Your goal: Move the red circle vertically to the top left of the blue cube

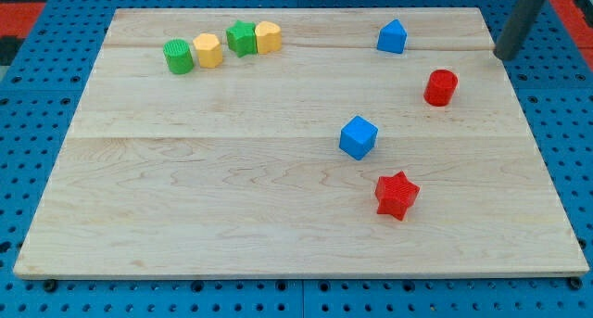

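The red circle (441, 87) stands at the view's right, above and to the right of the blue cube (358, 137), which sits near the board's middle. My tip (503, 57) is at the board's right edge, up and to the right of the red circle and apart from it.
A blue triangular block (392, 37) sits near the top edge. A red star (397, 195) lies below the blue cube. At the top left stand a green cylinder (178, 56), a yellow block (208, 50), a green star (242, 38) and a yellow block (268, 37) in a row. The wooden board (185, 188) lies on a blue pegboard.
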Available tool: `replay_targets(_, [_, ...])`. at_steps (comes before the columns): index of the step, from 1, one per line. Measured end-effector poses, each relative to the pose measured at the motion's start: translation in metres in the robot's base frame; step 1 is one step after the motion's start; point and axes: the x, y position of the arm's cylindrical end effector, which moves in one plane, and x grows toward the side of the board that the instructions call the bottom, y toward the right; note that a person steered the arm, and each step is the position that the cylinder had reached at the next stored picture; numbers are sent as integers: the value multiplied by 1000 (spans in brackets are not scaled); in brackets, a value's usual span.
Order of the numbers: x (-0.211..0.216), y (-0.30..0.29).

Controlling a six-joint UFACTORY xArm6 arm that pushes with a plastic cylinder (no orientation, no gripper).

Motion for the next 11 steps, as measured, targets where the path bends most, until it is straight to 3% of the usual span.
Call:
replay_targets(1, [20,2])
replay_targets(2, [83,4])
replay_targets(3, [105,-59])
replay_targets(4, [81,-99])
replay_targets(5, [43,-99])
replay_targets(6, [36,-58])
replay_targets(7, [15,-98])
replay_targets(8, [14,-163])
replay_targets(9, [23,-149])
replay_targets(10, [69,-155])
replay_targets(11, [54,-205])
